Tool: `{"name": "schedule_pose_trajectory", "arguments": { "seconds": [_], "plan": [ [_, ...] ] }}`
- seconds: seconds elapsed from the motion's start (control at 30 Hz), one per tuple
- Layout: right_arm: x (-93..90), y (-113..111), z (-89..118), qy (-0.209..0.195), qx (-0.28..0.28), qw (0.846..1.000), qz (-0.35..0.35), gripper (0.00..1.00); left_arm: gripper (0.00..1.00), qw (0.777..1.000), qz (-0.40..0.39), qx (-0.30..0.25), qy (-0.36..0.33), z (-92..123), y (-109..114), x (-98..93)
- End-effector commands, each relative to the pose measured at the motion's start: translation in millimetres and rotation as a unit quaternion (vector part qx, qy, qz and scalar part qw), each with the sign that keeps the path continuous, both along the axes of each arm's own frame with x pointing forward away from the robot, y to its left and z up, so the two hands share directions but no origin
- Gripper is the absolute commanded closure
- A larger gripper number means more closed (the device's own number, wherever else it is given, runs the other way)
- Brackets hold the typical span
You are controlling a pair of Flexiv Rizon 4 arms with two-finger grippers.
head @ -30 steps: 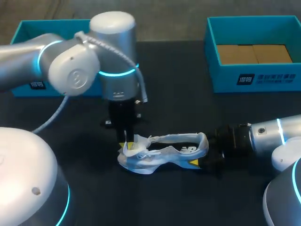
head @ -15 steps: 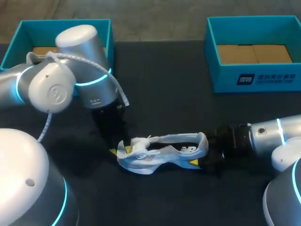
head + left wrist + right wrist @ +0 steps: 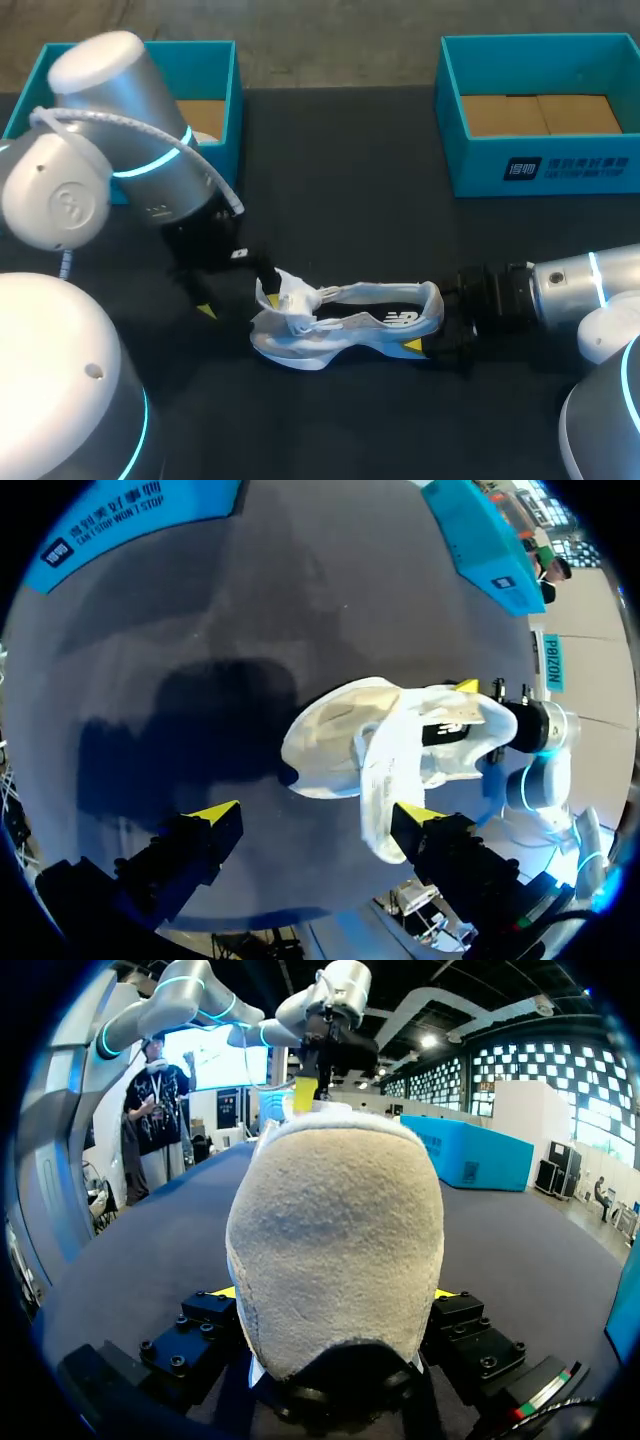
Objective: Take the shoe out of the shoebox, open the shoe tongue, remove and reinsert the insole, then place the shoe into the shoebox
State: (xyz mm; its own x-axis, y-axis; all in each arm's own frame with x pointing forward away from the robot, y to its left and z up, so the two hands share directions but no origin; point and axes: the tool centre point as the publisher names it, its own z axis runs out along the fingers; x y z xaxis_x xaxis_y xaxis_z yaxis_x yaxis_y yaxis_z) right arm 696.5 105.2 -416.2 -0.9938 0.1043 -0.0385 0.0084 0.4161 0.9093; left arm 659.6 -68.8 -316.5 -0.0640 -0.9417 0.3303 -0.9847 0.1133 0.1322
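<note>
A white, light-blue trimmed shoe (image 3: 345, 322) stands upright on the black table, its toe toward my left arm. My right gripper (image 3: 432, 338) is shut on its heel. In the right wrist view the fuzzy grey heel (image 3: 335, 1230) fills the space between the fingers. My left gripper (image 3: 240, 306) stands open just off the toe end, its fingers wide apart. Seen from the left wrist, the shoe (image 3: 340, 725) lies ahead of that gripper (image 3: 318, 816), and the loose white tongue (image 3: 378, 785) hangs down beside one fingertip (image 3: 418, 814).
A teal shoebox (image 3: 470, 160) with brown cardboard inside stands at the back right. A second teal box (image 3: 232, 95) stands at the back left, partly hidden by my left arm. The table's black surface (image 3: 340, 200) lies between them.
My left gripper has opened and let go of the shoe's tongue end. The left arm has drawn back to the left. The right arm and the shoe have stayed put.
</note>
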Motion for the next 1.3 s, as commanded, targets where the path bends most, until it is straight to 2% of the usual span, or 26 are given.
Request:
{"name": "schedule_pose_trajectory", "arguments": {
  "seconds": [0.03, 0.1, 0.2, 0.23, 0.27, 0.3, 0.33, 0.37, 0.4, 0.43, 0.47, 0.77, 0.83, 1.3],
  "plan": [
    [-1.1, 0.1, 0.3, 0.0, -0.001, 1.0, 0.0, 1.0, 0.0, 0.999, 0.002, -0.005, -0.041, 23.1, 7.7, -1.6],
    [-1.1, 0.1, 0.3, 0.0, -0.001, 1.0, 0.0, 1.0, 0.0, 0.999, -0.01, -0.006, -0.051, 30.1, 5.4, 1.9],
    [-1.1, 0.1, 0.3, 0.0, -0.001, 1.0, 0.0, 1.0, 0.01, 0.995, -0.077, 0.006, -0.07, 44.8, -0.4, 3.4],
    [-1.1, 0.1, 0.3, 0.0, -0.001, 1.0, 0.0, 1.0, 0.03, 0.992, -0.095, 0.01, -0.076, 49.8, -2.6, 4.1],
    [-1.1, 0.1, 0.3, 0.0, -0.001, 1.0, 0.0, 1.0, 0.11, 0.989, -0.127, 0.016, -0.079, 54.3, -4.7, 3.8],
    [-1.1, 0.1, 0.3, 0.0, -0.001, 1.0, 0.0, 1.0, 0.19, 0.985, -0.148, 0.017, -0.084, 58.6, -6.3, 3.5],
    [-1.1, 0.1, 0.3, 0.0, -0.001, 1.0, 0.0, 1.0, 0.34, 0.981, -0.177, 0.023, -0.083, 62.8, -8.7, 3.8],
    [-1.1, 0.1, 0.3, 0.0, -0.001, 1.0, 0.0, 1.0, 0.53, 0.975, -0.205, 0.022, -0.087, 66.7, -10.2, 3.4],
    [-1.1, 0.1, 0.3, 0.0, -0.001, 1.0, 0.0, 1.0, 0.64, 0.971, -0.221, 0.023, -0.088, 70.5, -12.2, 3.7],
    [-1.1, 0.1, 0.3, 0.0, -0.001, 1.0, 0.0, 1.0, 0.9, 0.965, -0.244, 0.025, -0.09, 74.1, -14.5, 3.8],
    [-1.1, 0.1, 0.3, 0.0, -0.001, 1.0, 0.0, 1.0, 1.0, 0.958, -0.267, 0.026, -0.096, 77.4, -16.4, 3.3],
    [-1.1, 0.1, 0.3, 0.0, -0.001, 1.0, 0.0, 1.0, 1.0, 0.88, -0.464, 0.02, -0.096, 97.9, -32.7, -0.5],
    [-1.1, 0.1, 0.3, 0.0, -0.001, 1.0, 0.0, 1.0, 1.0, 0.846, -0.528, 0.023, -0.07, 99.6, -36.7, 0.1],
    [-1.1, 0.1, 0.3, 0.0, -0.001, 1.0, 0.0, 1.0, 1.0, 0.845, -0.53, 0.024, -0.069, 98.1, -37.1, 0.7]
  ]
}}
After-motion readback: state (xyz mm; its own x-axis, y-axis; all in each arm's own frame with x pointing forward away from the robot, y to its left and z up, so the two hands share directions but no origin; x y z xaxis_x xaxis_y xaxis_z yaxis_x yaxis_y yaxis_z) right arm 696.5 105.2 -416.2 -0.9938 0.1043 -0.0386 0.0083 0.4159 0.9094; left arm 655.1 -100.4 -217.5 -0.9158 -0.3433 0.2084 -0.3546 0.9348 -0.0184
